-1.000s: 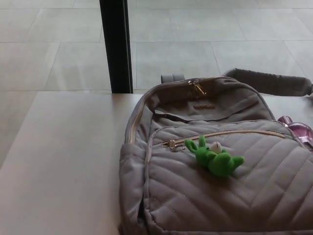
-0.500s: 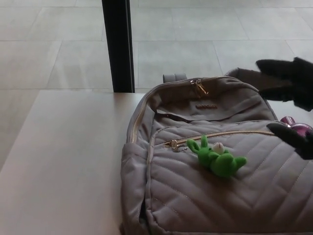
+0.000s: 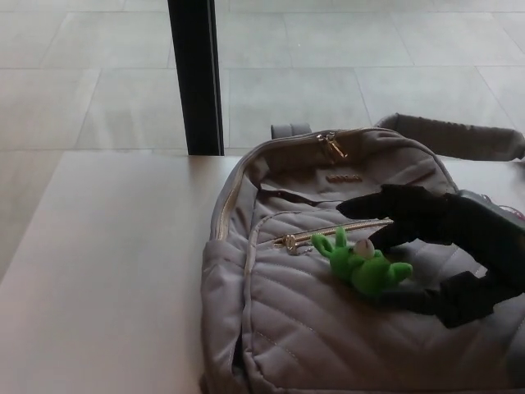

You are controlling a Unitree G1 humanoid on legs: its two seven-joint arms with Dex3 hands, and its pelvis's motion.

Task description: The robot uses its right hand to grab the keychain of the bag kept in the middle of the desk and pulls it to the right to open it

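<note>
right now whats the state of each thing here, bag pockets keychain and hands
backpack: lying flat on the desk
front pocket zipper: closed, pull at its left end
top zipper: closed
frog keychain: resting on the front pocket, not held
right hand: open, fingers spread around the frog
left hand: not in view

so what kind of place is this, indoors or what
Probably indoors, in a lobby or office-like space: a pale desk stands on a floor of large grey tiles, a black post rises behind it, and a grey quilted backpack lies on the desk.
</note>
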